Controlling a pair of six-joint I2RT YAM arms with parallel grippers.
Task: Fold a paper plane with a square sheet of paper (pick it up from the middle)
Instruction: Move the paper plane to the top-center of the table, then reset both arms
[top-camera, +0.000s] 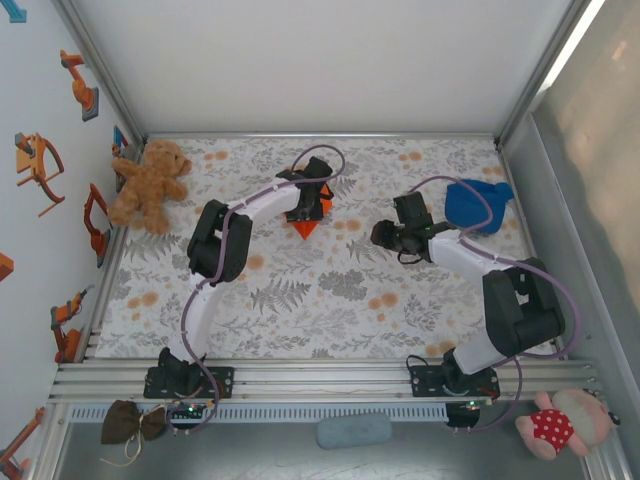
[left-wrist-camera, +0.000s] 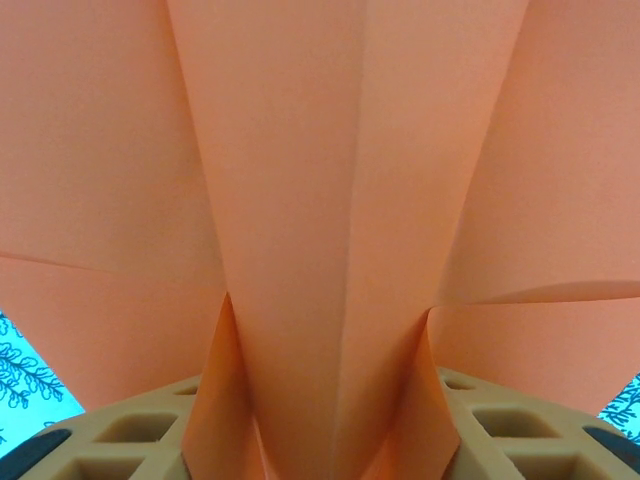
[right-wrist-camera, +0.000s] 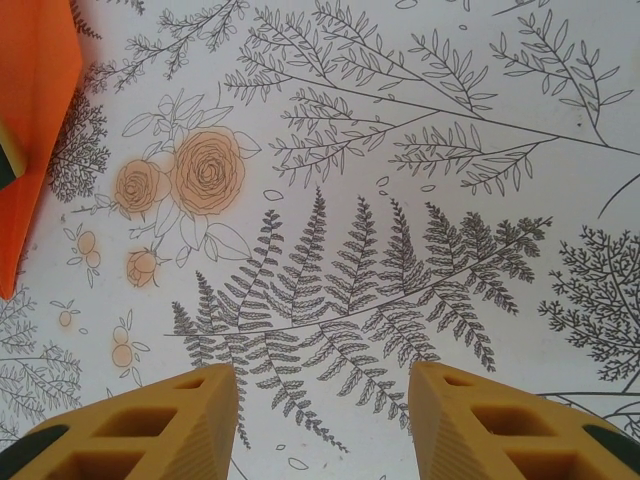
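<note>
The bright orange paper (top-camera: 308, 226) is creased and folded, and a pointed tip of it hangs toward the table at the back centre. My left gripper (top-camera: 310, 205) is opening around it from above. In the left wrist view the paper (left-wrist-camera: 340, 200) shows a centre crease and side flaps, between the tan fingers (left-wrist-camera: 130, 430) of that gripper (left-wrist-camera: 330, 410). To the right of the paper, my right gripper (top-camera: 382, 235) hovers apart from it. Its jaws (right-wrist-camera: 325, 395) stand open over the floral cloth with nothing between them. An edge of the paper (right-wrist-camera: 35, 100) shows at that view's upper left.
A brown teddy bear (top-camera: 150, 185) lies at the back left. A blue cloth lump (top-camera: 475, 205) sits at the back right, close behind the right arm. A pink plush (top-camera: 555, 425) and a grey-blue pad (top-camera: 353, 430) lie off the table's front edge.
</note>
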